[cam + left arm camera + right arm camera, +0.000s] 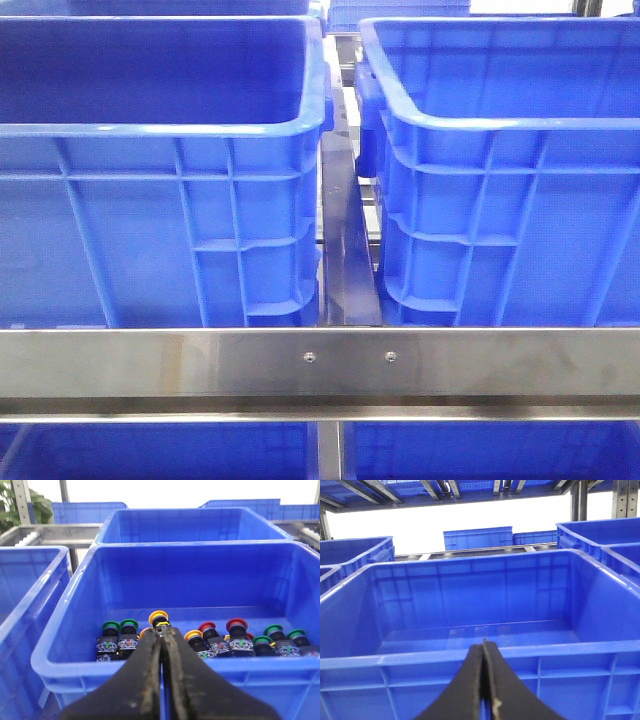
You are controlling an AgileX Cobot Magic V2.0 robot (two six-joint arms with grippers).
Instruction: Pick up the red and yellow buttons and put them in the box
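Note:
In the left wrist view, my left gripper (162, 630) is shut with nothing in it, a yellow button's cap just past the fingertips, over a blue crate (280, 667). Lying in a row on that crate's floor are red buttons (236, 625), another yellow button (193, 635) and green ones (129, 624). My right gripper (483, 642) is shut with nothing in it, pointing over the near rim of an empty blue box (470, 580). Neither gripper shows in the front view.
Two large blue crates (150, 220) (520, 220) stand side by side behind a steel rail (320, 360), with a narrow gap between them. More blue crates (190, 525) sit behind and beside the button crate, and shelving runs overhead in the right wrist view.

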